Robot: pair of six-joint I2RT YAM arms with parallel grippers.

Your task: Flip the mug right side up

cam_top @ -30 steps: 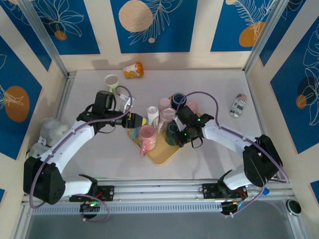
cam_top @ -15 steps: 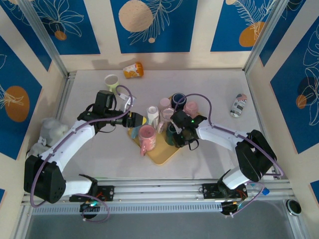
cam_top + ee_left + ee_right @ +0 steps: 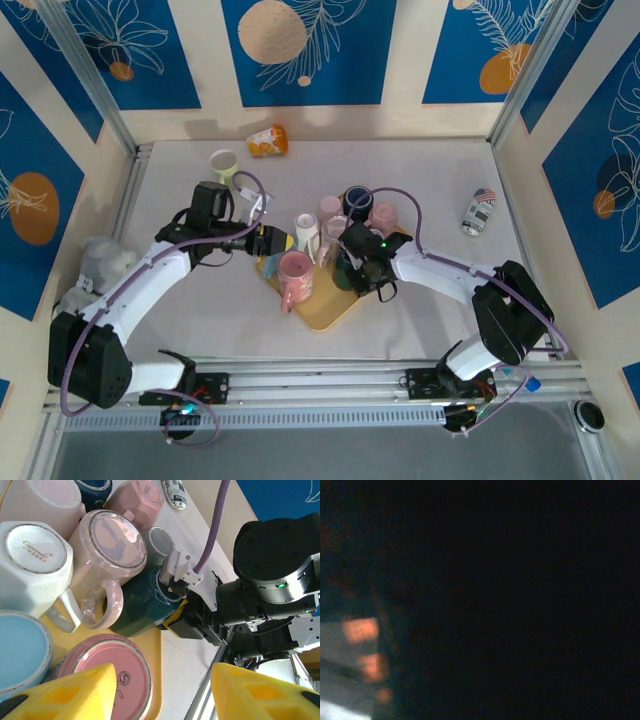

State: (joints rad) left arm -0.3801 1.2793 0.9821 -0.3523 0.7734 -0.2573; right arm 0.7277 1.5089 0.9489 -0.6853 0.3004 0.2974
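A dark teal mug [image 3: 135,607] stands base up at the right edge of the yellow tray [image 3: 156,650], among other overturned mugs. In the top view, my right gripper [image 3: 352,264] presses against this teal mug [image 3: 344,270]. The left wrist view shows the right gripper [image 3: 176,621] with its fingers closed on the mug's wall. The right wrist view is black, pushed up against the mug. My left gripper [image 3: 283,243] hovers open over the tray's left side. Its yellow fingers [image 3: 65,690] stand wide apart above an overturned pink mug [image 3: 107,677].
On the tray also stand an overturned white mug [image 3: 35,555], a pale pink mug [image 3: 112,540] and a light blue one [image 3: 20,650]. An upright pale cup [image 3: 224,162] and an orange can [image 3: 268,141] lie at the back left. A flag-printed can [image 3: 479,211] is at the right.
My right gripper has moved down at the teal mug and closed its fingers on it. The left arm has not moved.
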